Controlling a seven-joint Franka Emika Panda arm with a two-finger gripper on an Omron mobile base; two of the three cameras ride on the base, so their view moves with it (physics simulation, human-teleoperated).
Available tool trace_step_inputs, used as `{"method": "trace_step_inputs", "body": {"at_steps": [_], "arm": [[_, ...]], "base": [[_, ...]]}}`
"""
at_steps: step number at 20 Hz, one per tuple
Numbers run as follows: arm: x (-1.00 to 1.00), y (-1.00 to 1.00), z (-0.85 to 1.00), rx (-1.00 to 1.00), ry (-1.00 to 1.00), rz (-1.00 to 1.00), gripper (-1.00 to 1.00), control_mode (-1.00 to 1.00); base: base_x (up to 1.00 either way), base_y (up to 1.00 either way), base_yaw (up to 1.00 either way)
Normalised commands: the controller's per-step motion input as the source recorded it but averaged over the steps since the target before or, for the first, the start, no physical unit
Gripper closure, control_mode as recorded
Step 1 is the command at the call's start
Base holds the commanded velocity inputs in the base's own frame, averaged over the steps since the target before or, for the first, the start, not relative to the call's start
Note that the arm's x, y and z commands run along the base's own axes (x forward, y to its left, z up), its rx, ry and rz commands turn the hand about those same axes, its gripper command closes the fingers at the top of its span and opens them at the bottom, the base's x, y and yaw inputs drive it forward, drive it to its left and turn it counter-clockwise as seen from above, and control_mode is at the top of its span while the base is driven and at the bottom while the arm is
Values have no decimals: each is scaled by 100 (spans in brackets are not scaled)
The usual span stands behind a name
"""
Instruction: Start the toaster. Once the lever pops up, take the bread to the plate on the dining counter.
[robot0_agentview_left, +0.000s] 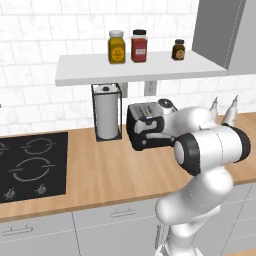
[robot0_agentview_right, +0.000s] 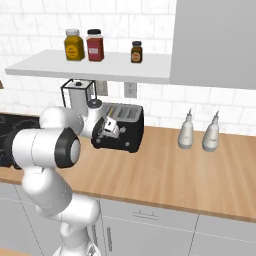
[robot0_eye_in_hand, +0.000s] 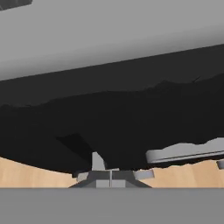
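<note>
Wooden worktop (robot0_agentview_left: 110, 175), left base view: toaster (robot0_agentview_left: 142, 122) near the back wall, paper-towel roll (robot0_agentview_left: 107, 117) just left of it, bare wood toward the front edge. Arm bent forward, hand against the toaster's front.

Right base view: two bottles (robot0_agentview_right: 199, 132) well right of the toaster, open wood between.

Hand view: fingers (robot0_eye_in_hand: 111, 178) clenched together, pressed close to the black body.

the robot's white arm covers the front and right side of the black boxy toaster (robot0_agentview_left: 142, 125) in the left base view, hiding its small dark lever. the slots are too small to tell whether bread sits inside. the black stovetop (robot0_agentview_left: 30, 165) is cut off by the left edge. in the hand view the toaster body (robot0_eye_in_hand: 113, 131) runs past both side edges.
</note>
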Motion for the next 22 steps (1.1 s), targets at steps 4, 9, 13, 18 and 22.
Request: {"method": "trace_step_inputs", "body": {"at_steps": [4,9,13,18,22], "arm": [[-39,-1,-36,2,-13,0,100,-100],[-87,0,92,15,-19,0,100,-100],[-58,0,100,17,-1,0,100,-100],[-13,0,100,6,5,0,100,-100],[0,0,100,0,17,0,100,-100]], "base": [[0,0,0],[0,0,0],[0,0,0],[0,0,0],[0,0,0]]}}
